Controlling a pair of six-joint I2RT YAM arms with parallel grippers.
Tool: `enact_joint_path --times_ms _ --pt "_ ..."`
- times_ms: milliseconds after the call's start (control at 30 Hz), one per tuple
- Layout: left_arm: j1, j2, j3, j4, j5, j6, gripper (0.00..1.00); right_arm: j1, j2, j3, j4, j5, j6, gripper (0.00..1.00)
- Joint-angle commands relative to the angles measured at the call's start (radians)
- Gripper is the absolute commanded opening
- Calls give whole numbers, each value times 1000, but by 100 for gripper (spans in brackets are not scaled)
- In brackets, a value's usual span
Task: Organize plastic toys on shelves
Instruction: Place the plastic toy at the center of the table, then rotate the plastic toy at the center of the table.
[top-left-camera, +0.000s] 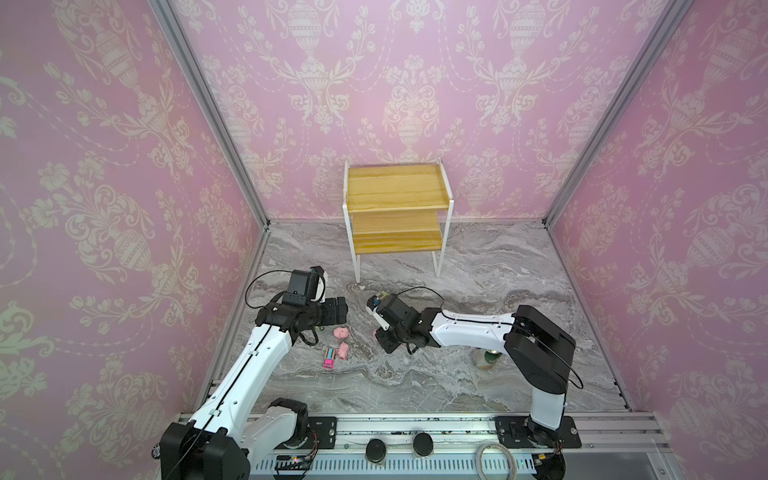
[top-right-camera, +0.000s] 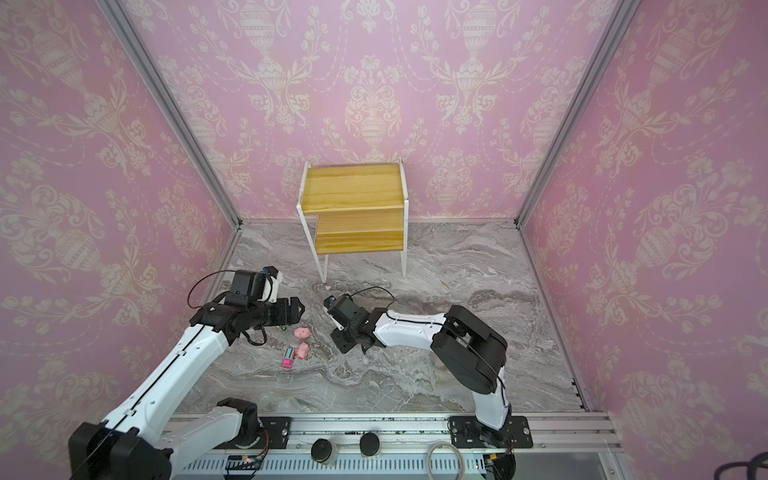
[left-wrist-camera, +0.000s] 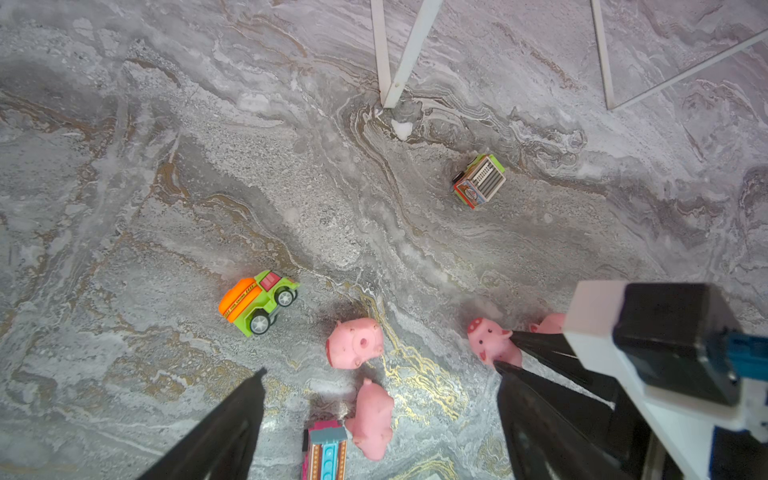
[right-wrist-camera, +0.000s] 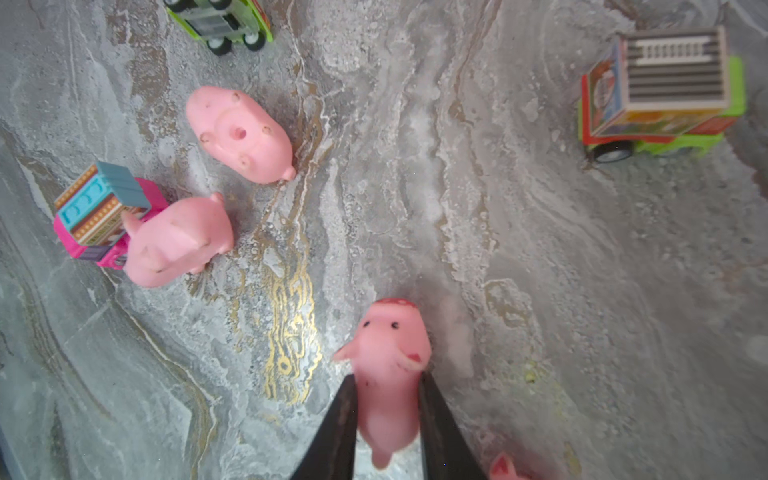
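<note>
Pig pinched by its flanks in our right pincer, ready, we judge, for shelves; left pincer hangs spread.

The marble floor lay bare at lower centre in both top views; the shelves stood open-fronted above. Left of centre, a loose pig, a second pig and a pink-blue truck crowded the gap between the left gripper and the right gripper, which was seemingly pinching a third pig.
</note>
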Motion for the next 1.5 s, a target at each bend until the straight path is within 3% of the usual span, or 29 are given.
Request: enact_joint_path --times_ms 0,400,767,1467 --pt "-8 10 -11 -5 -1 21 90 4 27 8 4 -17 -40 29" --pt "-7 13 -11 -6 -6 23 90 17 30 -18 1 12 -83 49" --pt "-7 24 -11 -7 -11 28 91 19 32 -80 -18 110 -100 54" --pt "-30 -19 -38 29 31 55 93 -79 7 -122 36 158 -127 58"
